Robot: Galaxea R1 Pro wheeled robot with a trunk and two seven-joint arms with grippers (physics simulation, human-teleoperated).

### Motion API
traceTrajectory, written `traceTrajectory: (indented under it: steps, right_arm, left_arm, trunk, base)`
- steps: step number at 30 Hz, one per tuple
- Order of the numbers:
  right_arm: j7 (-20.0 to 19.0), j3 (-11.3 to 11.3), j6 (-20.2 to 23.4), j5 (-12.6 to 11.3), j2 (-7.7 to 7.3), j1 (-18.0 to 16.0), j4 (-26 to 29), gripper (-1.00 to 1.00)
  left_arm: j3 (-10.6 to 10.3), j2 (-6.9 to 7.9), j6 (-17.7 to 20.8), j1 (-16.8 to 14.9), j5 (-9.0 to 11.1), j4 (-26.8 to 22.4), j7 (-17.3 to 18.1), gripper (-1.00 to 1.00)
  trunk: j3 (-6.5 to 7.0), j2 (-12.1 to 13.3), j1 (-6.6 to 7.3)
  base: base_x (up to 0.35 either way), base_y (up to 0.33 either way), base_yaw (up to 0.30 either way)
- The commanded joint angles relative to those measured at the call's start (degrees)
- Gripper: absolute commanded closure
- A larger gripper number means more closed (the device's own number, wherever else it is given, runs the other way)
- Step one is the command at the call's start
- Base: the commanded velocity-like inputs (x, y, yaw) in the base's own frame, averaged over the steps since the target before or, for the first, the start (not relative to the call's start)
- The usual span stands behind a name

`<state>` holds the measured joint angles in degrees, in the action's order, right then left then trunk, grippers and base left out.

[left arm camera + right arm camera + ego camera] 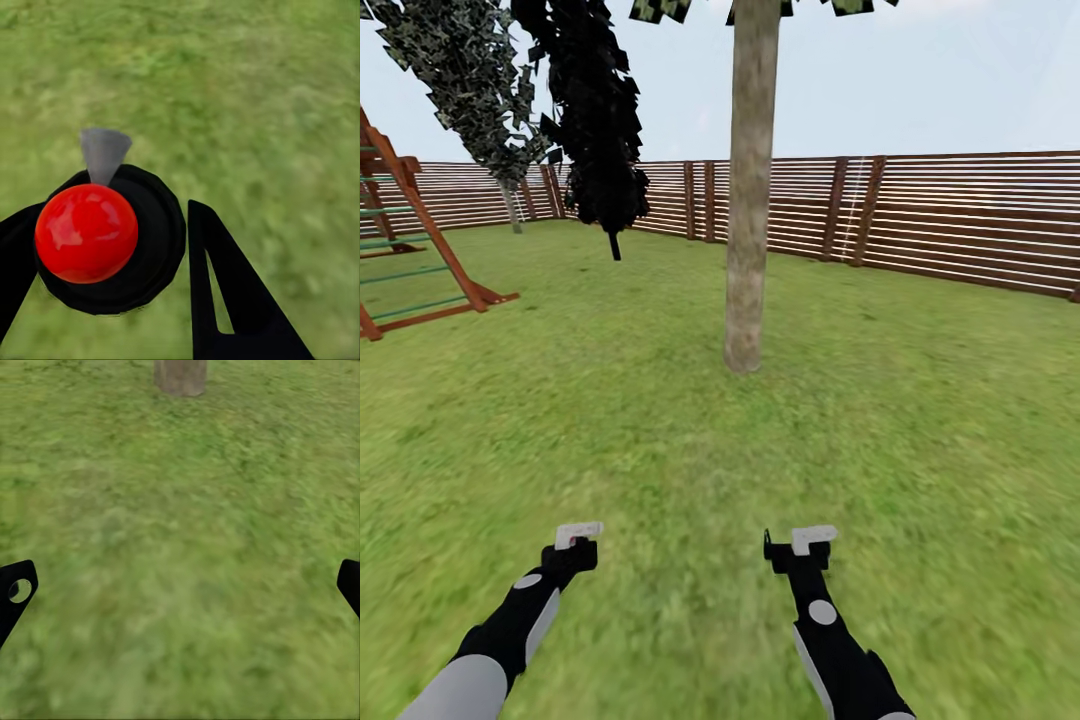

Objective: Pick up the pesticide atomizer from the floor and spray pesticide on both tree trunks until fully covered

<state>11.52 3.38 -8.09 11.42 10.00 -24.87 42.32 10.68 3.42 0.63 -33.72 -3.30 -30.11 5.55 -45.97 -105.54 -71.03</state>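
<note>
— Where is the pesticide atomizer (105,236)?

— We have it in the left gripper (112,262): in the left wrist view its red top sits on the round dark body, pinched between the two black fingers (225,300), one on each side, with a grey nozzle pointing out ahead of the fingertips over the grass (255,97).

— And our right gripper (180,592)?

— Its fingers (15,592) are spread wide with nothing but lawn between them. Well ahead of the fingertips we see the foot of the tree trunk (180,376).

— From the head?

— Both arms reach forward, the left gripper (575,545) and the right gripper (800,548) low over the grass. The mottled grey-tan tree trunk (748,190) stands upright well beyond them – closer to the right arm's line. Behind it runs the wooden fence (960,215); a dark cypress-like tree (598,120) and a wooden play frame (410,240) stand off to the left
</note>
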Motion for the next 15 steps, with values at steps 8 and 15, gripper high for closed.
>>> traceTrajectory:
  steps: [8, 15]
  right_arm:
    - [0.07, 0.05, 0.00, 0.01, 0.00, 0.00, -3.19, -1.00]
    - [0.00, 0.05, 0.00, -0.06, 0.00, 0.00, -3.38, -1.00]
  left_arm:
    - [-0.16, -0.03, -0.10, 0.32, -0.05, 2.13, 0.16, 1.00]
    - [0.04, 0.31, -0.10, 0.41, -0.12, 2.99, 0.17, 1.00]
  trunk:
    - [0.02, 0.00, 0.00]
    - [0.03, 0.00, 0.00]
  base:
    - [0.340, 0.000, -0.072]
    - [0.340, 0.000, -0.257]
